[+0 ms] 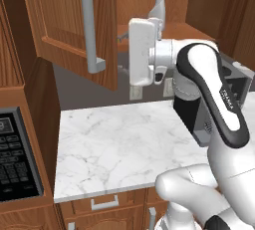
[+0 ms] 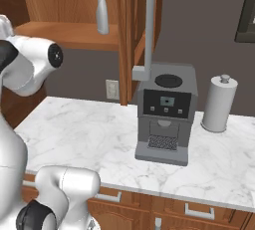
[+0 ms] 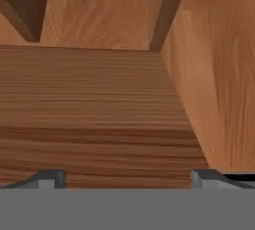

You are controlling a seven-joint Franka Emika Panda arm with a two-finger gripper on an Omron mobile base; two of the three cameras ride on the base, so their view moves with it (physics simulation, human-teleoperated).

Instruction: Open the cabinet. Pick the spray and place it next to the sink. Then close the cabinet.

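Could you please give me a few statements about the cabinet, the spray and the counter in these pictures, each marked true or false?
1. The cabinet doors stand open. True.
2. The spray lies on its side on the marble counter. False: it stands upright on the cabinet shelf.
3. The gripper is open and holds nothing. True.
4. The paper towel roll stands to the left of the coffee machine in the right base view. False: it stands to its right.
5. The coffee machine sits inside the cabinet. False: it sits on the counter below it.
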